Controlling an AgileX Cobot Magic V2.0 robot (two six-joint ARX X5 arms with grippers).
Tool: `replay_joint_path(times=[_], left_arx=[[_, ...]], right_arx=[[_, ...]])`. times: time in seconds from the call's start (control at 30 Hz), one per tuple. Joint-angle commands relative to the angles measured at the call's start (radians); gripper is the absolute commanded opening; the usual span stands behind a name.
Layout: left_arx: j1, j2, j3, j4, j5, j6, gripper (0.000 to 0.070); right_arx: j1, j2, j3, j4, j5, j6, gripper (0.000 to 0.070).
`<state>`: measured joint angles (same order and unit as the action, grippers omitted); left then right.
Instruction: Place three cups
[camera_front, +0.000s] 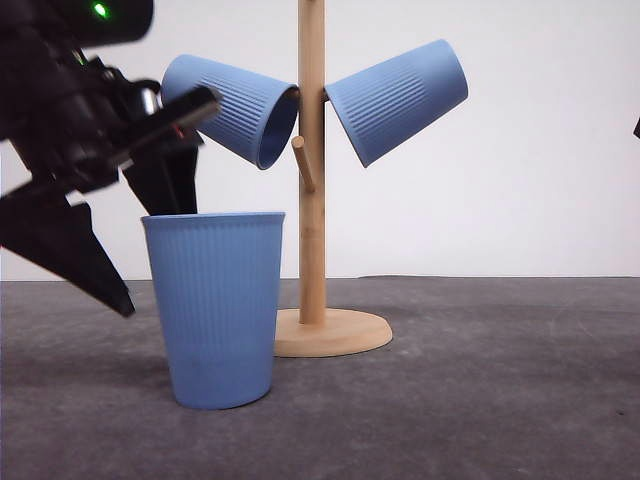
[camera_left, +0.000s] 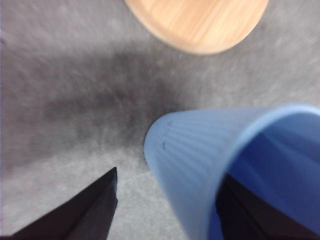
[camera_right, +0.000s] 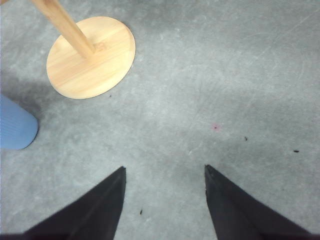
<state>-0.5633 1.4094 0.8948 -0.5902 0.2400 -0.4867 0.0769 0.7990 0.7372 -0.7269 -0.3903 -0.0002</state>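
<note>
So on the left side of the front view, the left hand (camera_front: 150, 190) sits right at the rim of the standing cup (camera_front: 214, 308), tilted in from above. Its wrist camera shows one finger (camera_left: 85, 212) outside the cup wall and the other dark finger down inside the mouth, so the fingers are spread with the wall between them. I can't tell whether they're actually pressing on it. That cup stands upright on the grey worktop (camera_front: 480, 400), mouth up, just in front and to the left of the round base of the wooden stand (camera_front: 312, 180).

Past the left hand, further right and higher, the other two cups hang on the stand's pegs. The left hanging cup (camera_front: 235, 105) tilts with its mouth toward the pole, close behind the hand's upper part. The right hanging cup (camera_front: 400, 98) mirrors it on the far side of the pole. One short bare peg sticks out lower down.

The right hand (camera_right: 165, 200) hovers over bare worktop, fingers spread, nothing between them. From its camera the stand's base sits well ahead of the fingers, with the standing cup's bottom at the picture's edge.
</note>
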Motion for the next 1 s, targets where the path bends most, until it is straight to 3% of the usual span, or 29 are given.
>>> replay_joint_path(times=[0.0, 0.07, 0.13, 0.33, 0.6, 0.77, 0.97], left_arx=[[-0.012, 0.023, 0.015, 0.009, -0.001, 0.009, 0.0262], [-0.018, 0.025, 0.015, 0.007, 0.003, 0.028, 0.0102], [-0.023, 0.018, 0.016, 0.006, 0.027, 0.043, 0.0], [-0.031, 0.008, 0.057, -0.061, 0.244, 0.091, 0.0], [-0.074, 0.008, 0.157, -0.127, 0.426, 0.113, 0.0], [-0.121, 0.008, 0.213, -0.128, 0.467, 0.1, 0.0], [-0.202, 0.009, 0.247, -0.107, 0.465, 0.064, 0.0]], right_arx=[[0.002, 0.003, 0.008, 0.008, -0.003, -0.007, 0.0312], [0.003, 0.003, 0.008, 0.005, -0.011, -0.007, 0.0361], [0.01, 0.003, 0.008, -0.003, -0.038, -0.007, 0.0423], [0.123, -0.003, 0.008, -0.014, -0.119, -0.025, 0.0445], [0.414, -0.003, 0.008, -0.012, -0.152, -0.136, 0.0482], [0.534, -0.003, 0.008, 0.003, -0.152, -0.169, 0.0533], [0.6, -0.003, 0.008, 0.04, -0.153, -0.168, 0.0596]])
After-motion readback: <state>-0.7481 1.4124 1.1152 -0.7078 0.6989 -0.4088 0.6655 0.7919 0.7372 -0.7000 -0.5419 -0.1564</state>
